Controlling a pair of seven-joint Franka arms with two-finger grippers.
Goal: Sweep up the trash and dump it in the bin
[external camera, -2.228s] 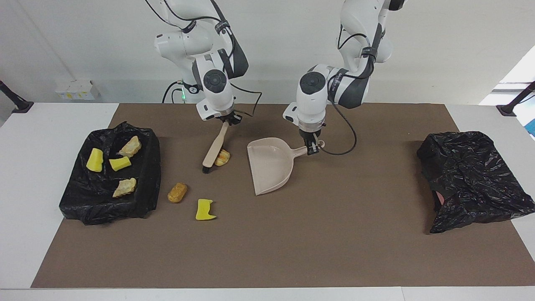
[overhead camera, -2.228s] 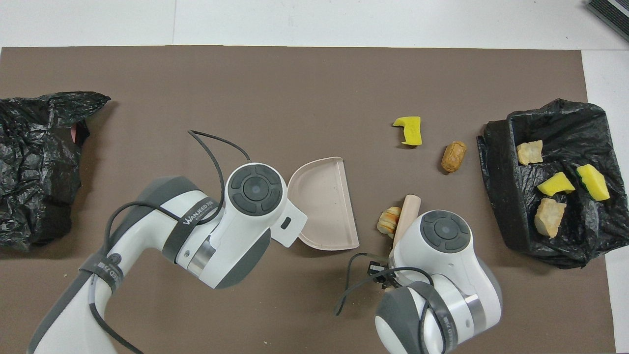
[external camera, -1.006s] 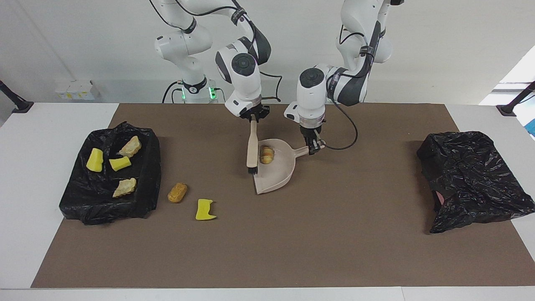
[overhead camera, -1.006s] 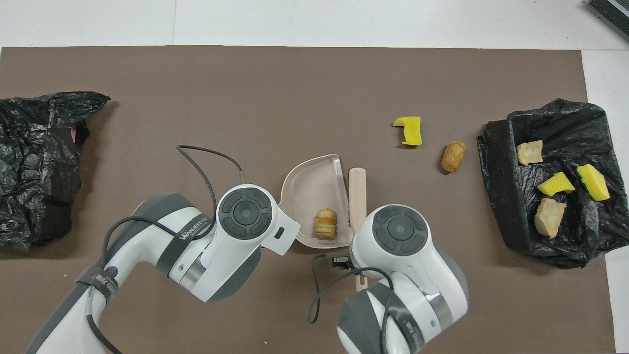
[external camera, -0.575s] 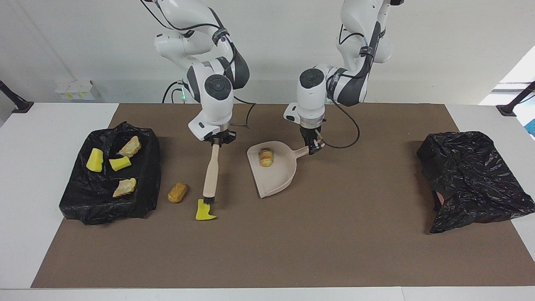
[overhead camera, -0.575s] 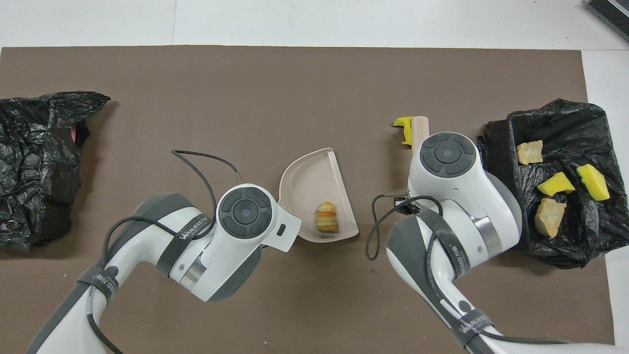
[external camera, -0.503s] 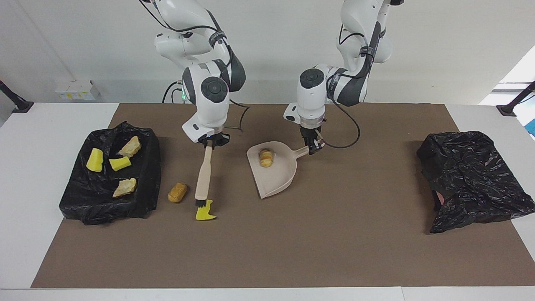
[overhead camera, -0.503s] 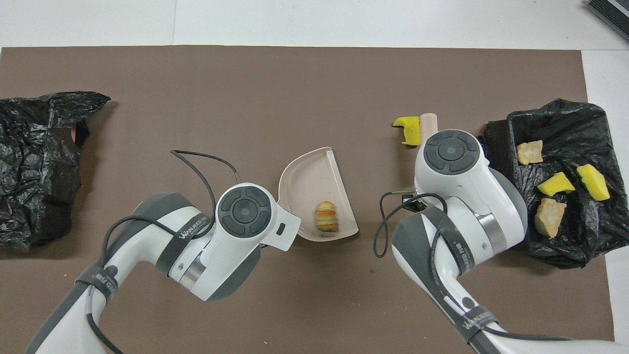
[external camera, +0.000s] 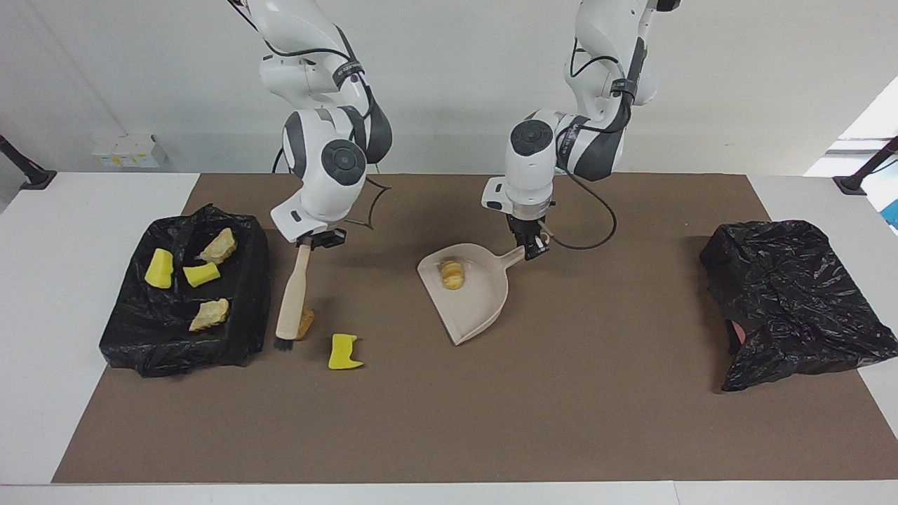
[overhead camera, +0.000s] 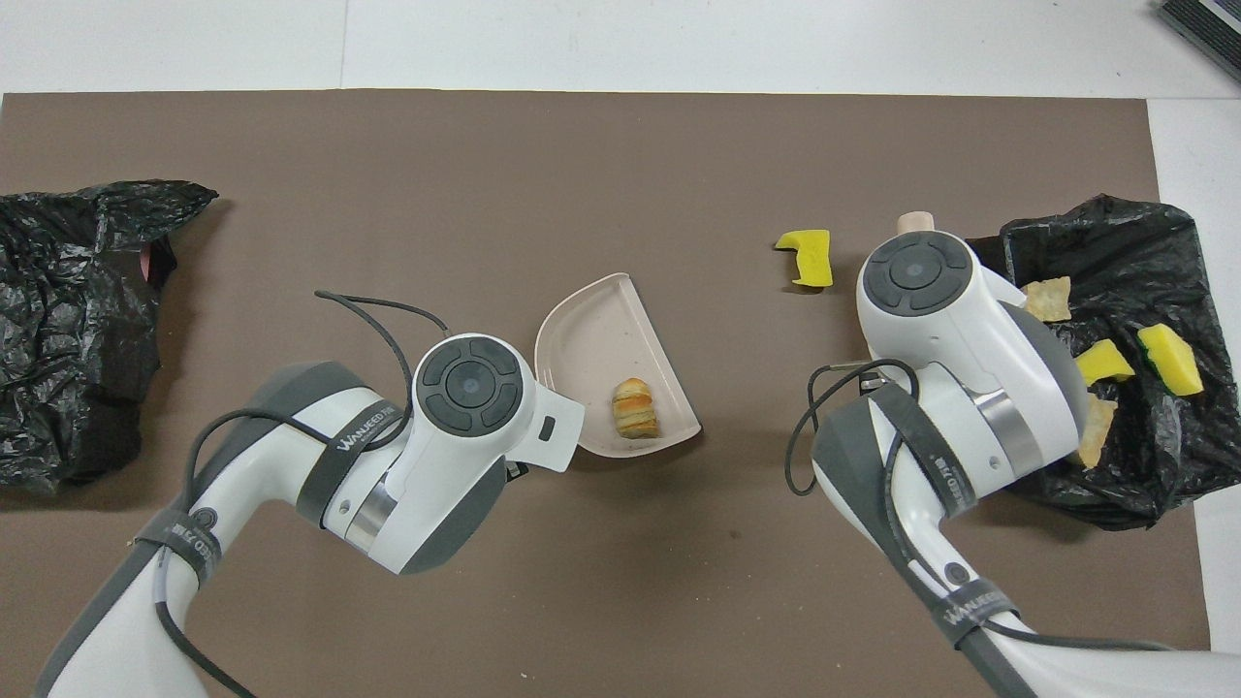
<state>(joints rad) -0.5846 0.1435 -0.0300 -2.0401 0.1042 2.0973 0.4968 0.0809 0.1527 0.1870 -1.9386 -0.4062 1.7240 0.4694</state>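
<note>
Here the right gripper [external camera: 321, 240] is clamped on the brush [external camera: 292, 291] handle, its bristles above the mat near the brown bread piece [external camera: 306, 321], just by the black-lined tray [external camera: 249, 294] that holds four pieces of trash [external camera: 201, 274]. A yellow sponge chunk [external camera: 344, 351] lies near the brush. The left gripper [external camera: 532, 247] grips the dustpan [external camera: 484, 298] handle — a croissant piece [external camera: 452, 273] sits in the pan. A black bag [external camera: 793, 294] lies at the left arm's end.

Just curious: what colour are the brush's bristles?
Black, on the wooden-handled brush; clearest in the facing view.
</note>
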